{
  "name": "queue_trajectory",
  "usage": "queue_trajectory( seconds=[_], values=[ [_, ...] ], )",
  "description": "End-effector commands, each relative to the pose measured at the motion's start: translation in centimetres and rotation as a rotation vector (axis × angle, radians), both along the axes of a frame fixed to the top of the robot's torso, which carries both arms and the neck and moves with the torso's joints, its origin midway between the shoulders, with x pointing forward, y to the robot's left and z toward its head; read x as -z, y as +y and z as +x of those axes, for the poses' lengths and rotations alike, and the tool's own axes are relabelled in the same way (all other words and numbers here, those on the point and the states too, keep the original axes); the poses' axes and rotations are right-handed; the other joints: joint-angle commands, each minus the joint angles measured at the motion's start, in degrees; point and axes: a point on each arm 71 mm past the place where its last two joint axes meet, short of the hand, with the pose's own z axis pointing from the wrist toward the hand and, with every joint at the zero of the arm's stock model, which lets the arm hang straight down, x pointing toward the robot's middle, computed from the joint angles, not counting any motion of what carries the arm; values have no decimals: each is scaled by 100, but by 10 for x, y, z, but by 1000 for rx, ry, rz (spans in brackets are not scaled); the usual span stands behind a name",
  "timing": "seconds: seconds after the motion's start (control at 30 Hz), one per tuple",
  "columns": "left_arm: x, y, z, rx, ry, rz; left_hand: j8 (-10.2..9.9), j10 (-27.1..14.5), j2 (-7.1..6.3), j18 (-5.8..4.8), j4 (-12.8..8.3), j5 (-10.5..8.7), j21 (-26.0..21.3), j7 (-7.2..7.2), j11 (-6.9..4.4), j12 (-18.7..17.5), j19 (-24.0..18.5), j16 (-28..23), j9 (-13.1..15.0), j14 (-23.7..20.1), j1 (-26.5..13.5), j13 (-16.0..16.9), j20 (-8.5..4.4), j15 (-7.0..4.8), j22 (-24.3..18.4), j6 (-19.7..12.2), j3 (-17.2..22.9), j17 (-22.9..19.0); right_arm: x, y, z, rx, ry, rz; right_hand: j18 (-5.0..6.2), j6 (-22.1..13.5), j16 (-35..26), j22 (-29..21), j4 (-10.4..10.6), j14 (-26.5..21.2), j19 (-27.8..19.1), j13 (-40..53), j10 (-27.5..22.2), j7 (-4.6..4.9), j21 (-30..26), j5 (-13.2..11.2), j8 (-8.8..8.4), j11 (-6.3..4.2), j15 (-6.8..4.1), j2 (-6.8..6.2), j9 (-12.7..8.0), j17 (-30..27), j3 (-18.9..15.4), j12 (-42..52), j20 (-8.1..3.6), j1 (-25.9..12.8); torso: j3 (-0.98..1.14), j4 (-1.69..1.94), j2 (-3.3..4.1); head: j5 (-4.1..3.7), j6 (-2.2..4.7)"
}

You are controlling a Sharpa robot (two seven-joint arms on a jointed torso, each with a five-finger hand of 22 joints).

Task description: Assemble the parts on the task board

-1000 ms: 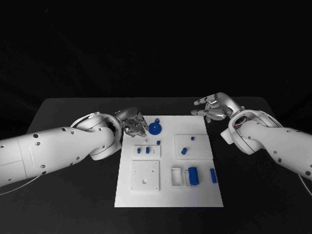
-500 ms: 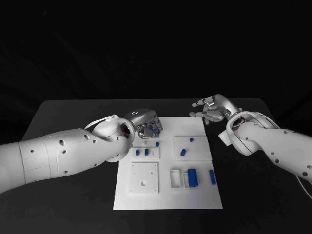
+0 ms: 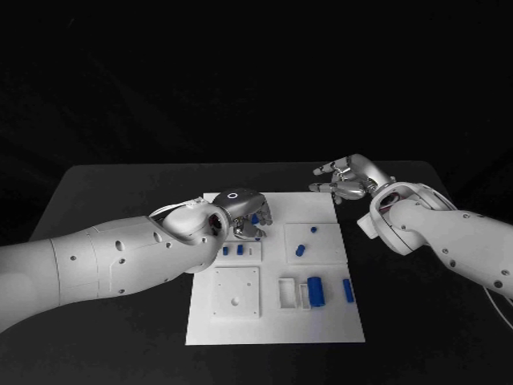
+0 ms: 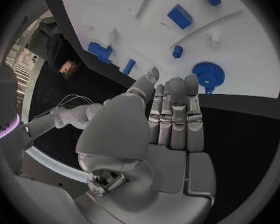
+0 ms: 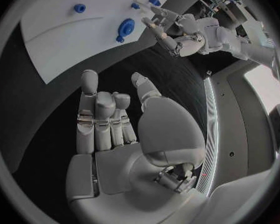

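Hovering over the far left part of the board (image 3: 274, 321), left hand (image 3: 246, 210) with fingers curled and side by side, grasping nothing, as seen in its wrist view (image 4: 171, 119); lying flat on the board just past those fingertips, blue gear (image 4: 209, 75), untouched; raised off the surface (image 3: 118, 192) beyond the board's far right corner, right hand (image 3: 349, 178), fingers loosely curled and apart, palm bare in its wrist view (image 5: 109, 129), released; resting on the dark surface in the middle, white board, long edge running away from the robot; standing in the left raised plate in front of the hand, two short blue pegs (image 3: 232, 249); sitting on the right raised plate, one small blue peg (image 3: 314, 229) nearer the far edge and a tilted blue piece (image 3: 300, 249) nearer the robot; lying on the near right part of the board, a blue block (image 3: 316, 292) upright beside a white open frame (image 3: 289, 293), and a slim blue bar (image 3: 349, 290) just beside the right edge; set on the near left, a white square plate (image 3: 237, 290) with small holes; seen from the right wrist, the gear (image 5: 125, 27) lying near the board's edge, close by the left hand's fingers (image 5: 162, 32).
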Motion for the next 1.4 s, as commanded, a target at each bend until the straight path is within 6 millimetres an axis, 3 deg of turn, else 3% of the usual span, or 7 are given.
queue_trajectory(
  seconds=[0.03,0.2,0.33,0.53,0.7,1.4],
  values=[
    [5,-3,-1,33,-1,58,-19,-83,-27,64,78,45,-71,-4,17,-22,50,13,-15,-2,47,-3,15,50,56,-42,-121,-24,0,2,-1,-14,-2,-1,32,34,2,5,12,-10,36,-5,-9,-4,-35,21,-4,-10,-5,-5,4,-6,29,9,13,-31,-1,1,-2,-11,-5],
    [13,-4,0,34,7,74,-23,-127,20,74,188,109,-195,10,28,-25,107,26,-29,-12,184,-4,19,52,94,-107,-242,-55,-1,2,-1,-14,-5,0,31,20,-69,-5,9,-38,29,-70,-41,-4,-64,20,-4,-10,-4,-8,4,-59,35,-60,15,-36,-2,-2,3,-16,-15],
    [16,-4,1,35,6,74,-23,-182,72,87,151,394,-188,20,37,-25,99,28,-35,-31,261,-6,6,44,128,-80,-97,-59,-1,2,-1,-14,-10,2,-3,-3,-663,-194,-11,-183,5,-687,-187,-10,-250,15,-3,-30,-13,-4,4,-568,34,-649,11,-24,-2,-7,8,-19,-13],
    [21,-2,3,29,13,85,-22,-267,-6,105,132,382,-130,17,58,-31,74,41,-37,-38,171,-7,21,52,130,-85,133,-72,-2,2,-1,-17,-16,3,-147,-72,-1326,-1043,-23,-338,-34,-1679,-104,-11,-894,9,-6,-52,-14,-37,2,-1452,67,-1356,6,33,1,-4,7,-33,-36],
    [25,0,5,20,16,93,-22,-266,-36,108,124,381,-79,43,62,-33,56,46,-38,-38,151,-9,18,54,130,-105,251,-85,-2,3,-2,-20,-19,5,-184,-56,-1214,-1466,-11,-392,75,-2058,-182,-7,-1002,5,-6,-51,-16,-44,2,-1809,63,-1284,-7,33,3,-1,4,-50,-53],
    [32,4,11,1,24,110,-21,-190,96,107,240,386,34,74,30,-34,21,42,-40,-13,177,-9,-8,27,133,-22,445,-98,-2,4,-2,-25,-15,6,-182,-37,-1128,-1562,-7,-421,80,-2163,-197,-6,-943,8,-5,-49,-19,-34,3,-1918,62,-1202,-7,29,-3,-1,-3,-72,-73]
  ],
)
